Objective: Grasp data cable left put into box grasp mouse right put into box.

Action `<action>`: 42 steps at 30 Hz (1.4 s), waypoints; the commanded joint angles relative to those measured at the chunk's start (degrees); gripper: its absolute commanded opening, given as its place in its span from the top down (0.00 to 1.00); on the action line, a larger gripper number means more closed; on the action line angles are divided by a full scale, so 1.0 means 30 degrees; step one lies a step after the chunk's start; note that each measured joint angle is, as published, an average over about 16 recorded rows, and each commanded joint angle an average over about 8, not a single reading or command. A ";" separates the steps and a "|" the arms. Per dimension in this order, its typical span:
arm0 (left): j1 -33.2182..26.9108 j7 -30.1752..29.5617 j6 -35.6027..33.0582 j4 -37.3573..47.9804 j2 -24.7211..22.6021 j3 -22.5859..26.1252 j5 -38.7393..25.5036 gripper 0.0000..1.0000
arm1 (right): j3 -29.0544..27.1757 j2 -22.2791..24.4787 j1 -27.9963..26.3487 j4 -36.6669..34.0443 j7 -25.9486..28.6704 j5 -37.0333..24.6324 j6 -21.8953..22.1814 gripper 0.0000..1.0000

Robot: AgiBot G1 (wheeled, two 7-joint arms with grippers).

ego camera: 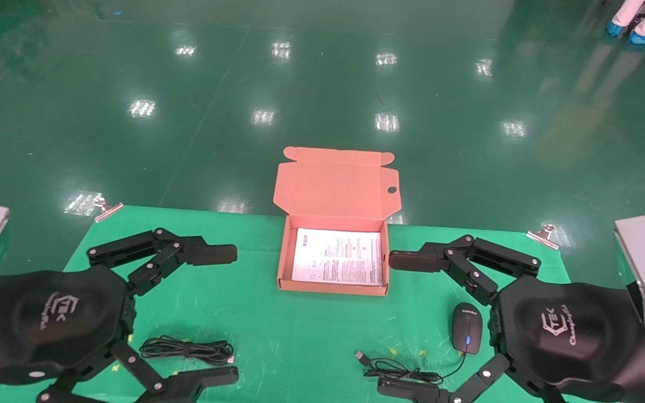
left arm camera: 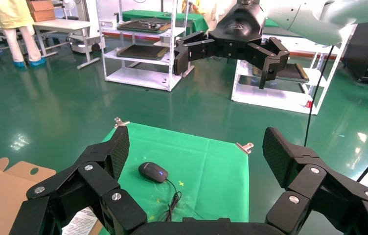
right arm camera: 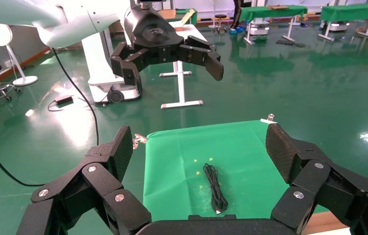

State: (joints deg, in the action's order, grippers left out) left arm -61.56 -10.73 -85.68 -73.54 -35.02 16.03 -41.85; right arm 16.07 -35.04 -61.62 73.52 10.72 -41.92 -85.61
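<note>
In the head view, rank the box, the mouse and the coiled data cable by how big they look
1. The box, with its lid open, looks clearly largest.
2. The data cable bundle is next, longer than the mouse though thin.
3. The mouse body looks smallest, leaving out its loose cord.

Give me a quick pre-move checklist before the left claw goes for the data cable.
1. Box lid open, only the white sheet inside: ok.
2. Data cable lying free on the mat, bundled: ok.
3. Left claw open and empty, above the cable: ok.
4. Right claw open, holding nothing, high above the mat: ok.
5. Mouse cord clear of the box: ok.
6. Claw height above the cable: still high.
</note>
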 commanded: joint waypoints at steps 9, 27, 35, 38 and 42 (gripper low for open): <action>0.0000 0.0000 0.0000 0.0000 0.0000 0.0000 0.0000 0.00 | 0.0000 0.0000 0.0000 0.0000 0.0000 0.0000 0.0000 0.00; -0.0003 -0.0003 -0.0011 -0.0004 -0.0006 -0.0004 0.0004 0.00 | -0.0001 0.0007 -0.0001 0.0002 -0.0002 -0.0009 -0.0002 0.00; -0.0572 -0.0157 -0.0264 0.0108 -0.0141 0.0603 -0.1108 0.00 | 0.0295 0.0364 -0.0646 0.0393 -0.0377 -0.1322 -0.0250 0.00; -0.1386 -0.0274 -0.0638 0.0235 -0.0282 0.1294 -0.2509 0.00 | 0.0737 0.0539 -0.1427 0.0701 -0.0698 -0.2785 -0.0536 0.00; -0.2971 -0.0358 -0.1162 0.0634 -0.0654 0.2562 -0.5094 0.00 | 0.1793 0.0448 -0.2967 0.1003 -0.1415 -0.5513 -0.0997 0.00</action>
State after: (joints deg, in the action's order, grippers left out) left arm -70.96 -11.39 -88.82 -71.44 -37.36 24.43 -58.25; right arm 22.61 -34.53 -71.23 76.30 5.76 -59.62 -88.42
